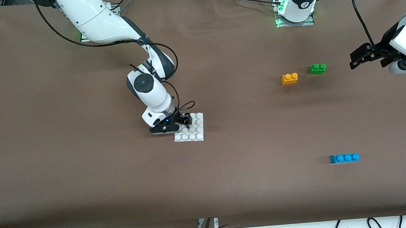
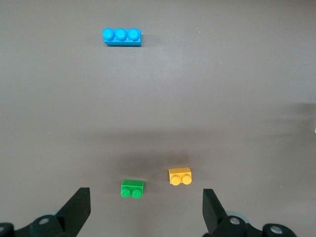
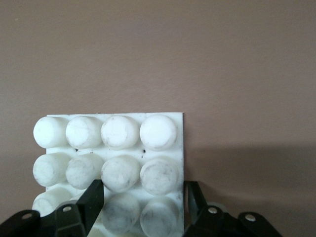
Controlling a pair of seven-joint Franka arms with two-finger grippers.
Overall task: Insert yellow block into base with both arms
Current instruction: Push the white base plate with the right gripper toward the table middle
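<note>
The yellow block stands on the table toward the left arm's end, beside a green brick. It also shows in the left wrist view. The white studded base lies flat near the middle of the table. My right gripper is down on it. In the right wrist view the base has my right gripper closed across its two edge rows of studs, one finger against the plate's edge. My left gripper is open and empty in the air, over the table beside the green brick; it also shows in its own wrist view.
The green brick lies close beside the yellow block. A longer blue brick lies nearer the front camera at the left arm's end; it also shows in the left wrist view. Brown table cover all round.
</note>
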